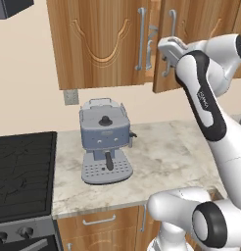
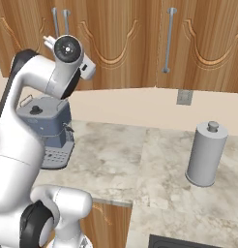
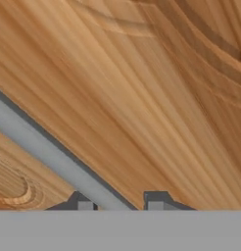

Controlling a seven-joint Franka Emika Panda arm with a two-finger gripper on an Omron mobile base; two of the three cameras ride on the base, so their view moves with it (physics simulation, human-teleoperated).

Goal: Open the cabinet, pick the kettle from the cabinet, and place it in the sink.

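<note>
On cabinet (image 1: pixel 100 39) handle (image 3: pixel 49 152), jaws clamped

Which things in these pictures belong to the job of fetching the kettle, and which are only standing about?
Belonging to the job:
- cabinet, its right door already swung partly out
- door handle, a silver bar running between the gripper fingertips
- corner of the sink

Standing about:
- espresso machine
- grey canister
- stovetop
- wall outlet
</note>
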